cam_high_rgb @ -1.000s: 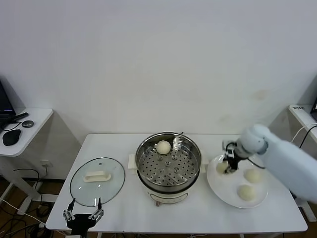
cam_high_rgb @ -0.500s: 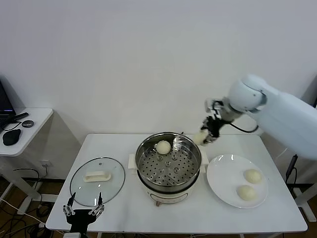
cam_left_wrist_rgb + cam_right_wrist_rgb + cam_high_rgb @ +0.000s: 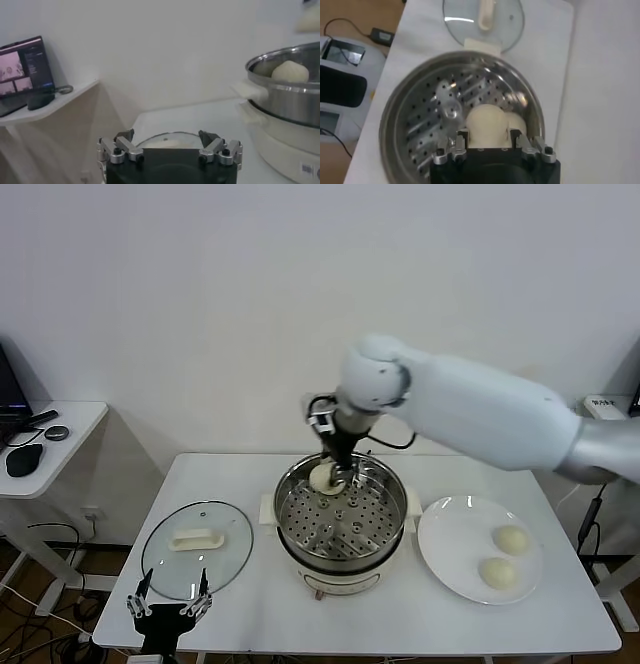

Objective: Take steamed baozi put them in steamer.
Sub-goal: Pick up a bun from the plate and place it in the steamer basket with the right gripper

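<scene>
Right claw (image 3: 333,471) gripping round cream-white baozi bun (image 3: 487,124), hanging over shiny round steel steamer pot (image 3: 385,524), beside another bun inside. Left claw (image 3: 168,612) sitting released near worktop's (image 3: 250,609) front edge.

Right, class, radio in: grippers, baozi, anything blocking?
Right gripper shut on a baozi, over the steamer. Left gripper open, parked by the glass lid. Two baozi on the plate. Nothing blocking.

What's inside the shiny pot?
Inside the steamer lies a perforated tray. One baozi rests on it, mostly covered by the baozi that the right gripper holds above it.
</scene>
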`<state>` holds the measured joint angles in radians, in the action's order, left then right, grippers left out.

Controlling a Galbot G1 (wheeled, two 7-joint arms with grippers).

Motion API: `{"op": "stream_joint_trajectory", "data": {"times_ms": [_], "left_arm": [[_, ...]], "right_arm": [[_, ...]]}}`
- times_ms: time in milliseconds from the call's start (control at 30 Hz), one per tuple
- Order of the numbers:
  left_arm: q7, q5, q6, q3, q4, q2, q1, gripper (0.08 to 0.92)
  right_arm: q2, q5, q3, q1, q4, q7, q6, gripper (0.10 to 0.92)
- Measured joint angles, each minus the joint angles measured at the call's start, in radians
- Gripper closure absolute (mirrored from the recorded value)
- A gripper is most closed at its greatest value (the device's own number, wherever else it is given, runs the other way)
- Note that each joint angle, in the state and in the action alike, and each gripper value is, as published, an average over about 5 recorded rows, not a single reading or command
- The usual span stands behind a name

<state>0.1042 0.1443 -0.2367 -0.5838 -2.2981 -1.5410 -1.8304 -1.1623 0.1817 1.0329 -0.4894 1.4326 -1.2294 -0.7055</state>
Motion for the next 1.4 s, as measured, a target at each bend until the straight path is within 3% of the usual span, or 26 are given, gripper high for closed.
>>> {"op": "stream_joint_trajectory", "data": {"times_ms": [800, 900, 1167, 1400], "left_arm": [[-0.004, -0.018, -0.003, 0.006, -0.014, -0.004, 0.005, 0.177], [-0.004, -0.019, -0.004, 0.005, -0.014, -0.006, 0.008, 0.177], [-0.008, -0.019, -0.006, 0.006, -0.01, -0.01, 0.015, 0.177], [-0.013, -0.019, -0.008, 0.006, -0.001, -0.007, 0.017, 0.177]], "right_arm": [[-0.177, -0.044, 0.076, 0.111, -0.146, 0.066, -0.019, 0.52], [-0.178, -0.045, 0.075, 0.116, -0.149, 0.073, -0.02, 0.473], [-0.155, -0.045, 0.051, 0.113, -0.128, 0.073, -0.02, 0.25], [-0.058, -0.04, 0.008, 0.095, -0.054, 0.054, -0.017, 0.203]]}}
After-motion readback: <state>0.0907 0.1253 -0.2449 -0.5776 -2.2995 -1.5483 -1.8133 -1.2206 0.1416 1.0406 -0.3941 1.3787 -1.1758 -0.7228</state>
